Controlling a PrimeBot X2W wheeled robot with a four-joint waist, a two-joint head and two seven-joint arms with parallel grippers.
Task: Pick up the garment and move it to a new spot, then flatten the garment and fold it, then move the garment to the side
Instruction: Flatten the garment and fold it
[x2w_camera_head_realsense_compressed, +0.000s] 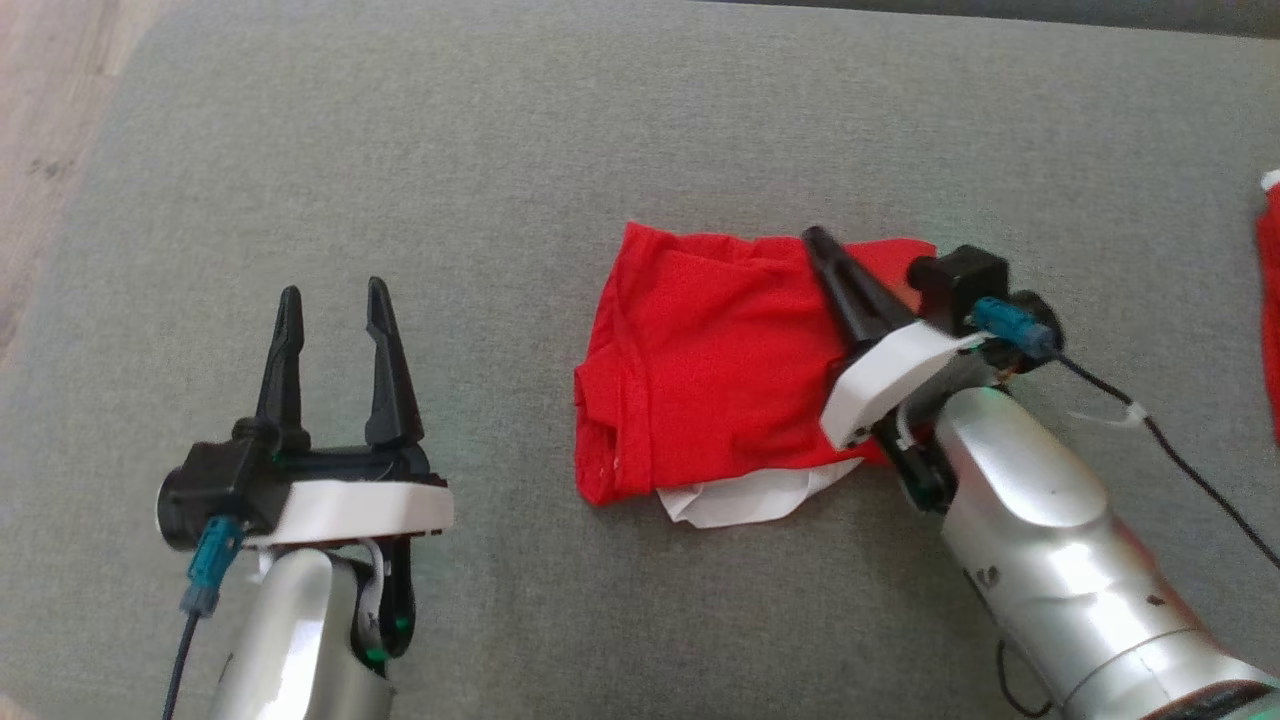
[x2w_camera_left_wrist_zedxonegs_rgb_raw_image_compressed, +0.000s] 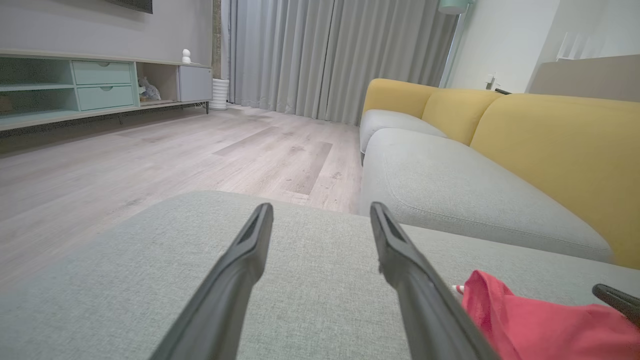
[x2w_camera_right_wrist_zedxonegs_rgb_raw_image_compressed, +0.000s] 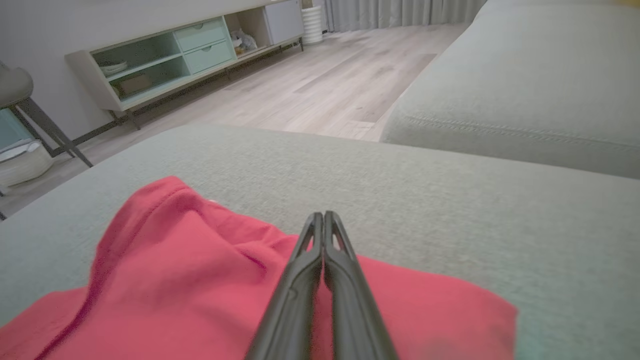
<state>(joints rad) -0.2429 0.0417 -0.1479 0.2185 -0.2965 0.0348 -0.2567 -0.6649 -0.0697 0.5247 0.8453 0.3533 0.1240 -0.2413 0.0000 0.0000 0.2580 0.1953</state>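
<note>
Smoothing the folded red garment (x2w_camera_head_realsense_compressed: 710, 360) on the grey cushion (x2w_camera_head_realsense_compressed: 560, 130).
Head view: your right gripper (x2w_camera_head_realsense_compressed: 815, 238), clenched, lies across its far right part; your left gripper (x2w_camera_head_realsense_compressed: 335, 295) is spread, well apart. Right wrist view: it is probably pinching nothing, so sweep low, outward.

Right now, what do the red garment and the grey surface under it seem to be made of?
The red garment: probably soft knit fabric, matte; it creases and shows stitched hems. The grey surface: seemingly woven upholstery, matte, with a fine speckled weave.
</note>
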